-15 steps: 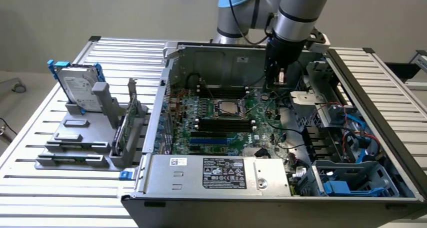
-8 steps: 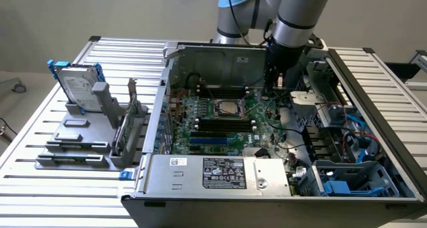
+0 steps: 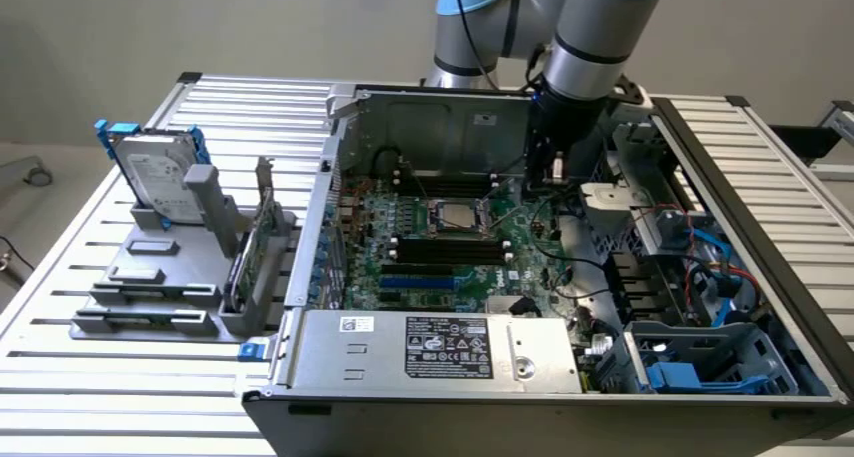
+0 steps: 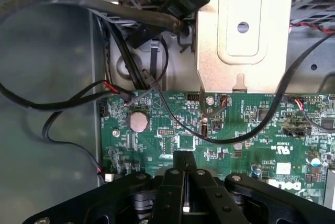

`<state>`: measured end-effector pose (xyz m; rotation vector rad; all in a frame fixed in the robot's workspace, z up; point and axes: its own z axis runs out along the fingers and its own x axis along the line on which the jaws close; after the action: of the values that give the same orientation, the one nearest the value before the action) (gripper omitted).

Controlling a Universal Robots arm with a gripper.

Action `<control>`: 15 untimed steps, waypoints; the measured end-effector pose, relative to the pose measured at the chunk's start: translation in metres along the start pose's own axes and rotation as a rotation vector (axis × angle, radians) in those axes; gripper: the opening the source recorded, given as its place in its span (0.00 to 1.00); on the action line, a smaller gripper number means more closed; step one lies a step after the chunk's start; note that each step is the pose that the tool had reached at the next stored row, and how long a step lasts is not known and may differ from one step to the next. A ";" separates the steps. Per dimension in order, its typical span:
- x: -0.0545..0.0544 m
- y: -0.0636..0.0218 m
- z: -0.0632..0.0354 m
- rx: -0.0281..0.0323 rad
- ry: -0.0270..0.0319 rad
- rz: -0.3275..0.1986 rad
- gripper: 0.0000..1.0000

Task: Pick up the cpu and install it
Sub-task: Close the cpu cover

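Observation:
The cpu point(image 3: 454, 215), a small silver square chip, lies inside the dark metal-framed socket in the middle of the green motherboard point(image 3: 441, 262) of the open computer case. My gripper point(image 3: 553, 177) hangs inside the case toward the exterior view's right of the socket, near the back wall and apart from the chip. In the wrist view the black fingers point(image 4: 178, 182) are pressed together with nothing between them, so the gripper point(image 4: 184, 157) is shut and empty above the motherboard point(image 4: 230, 130), among black cables.
A silver hard drive point(image 3: 150, 172) with a blue bracket stands in a grey rack point(image 3: 147, 297) at the exterior view's left. The power supply point(image 3: 441, 347) fills the case front; blue drive cages point(image 3: 694, 372) and cables crowd its right. A metal bracket point(image 4: 243, 25) and coin battery point(image 4: 138, 121) lie near the gripper.

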<state>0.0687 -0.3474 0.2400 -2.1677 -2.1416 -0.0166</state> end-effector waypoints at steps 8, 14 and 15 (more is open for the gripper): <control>0.000 -0.0031 0.0002 0.0597 -0.0289 0.006 0.11; -0.001 -0.0105 0.0006 0.0832 -0.0398 0.009 0.11; -0.001 -0.0118 0.0007 0.0872 -0.0406 0.009 0.11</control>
<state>0.0569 -0.3487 0.2399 -2.1470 -2.1117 0.1202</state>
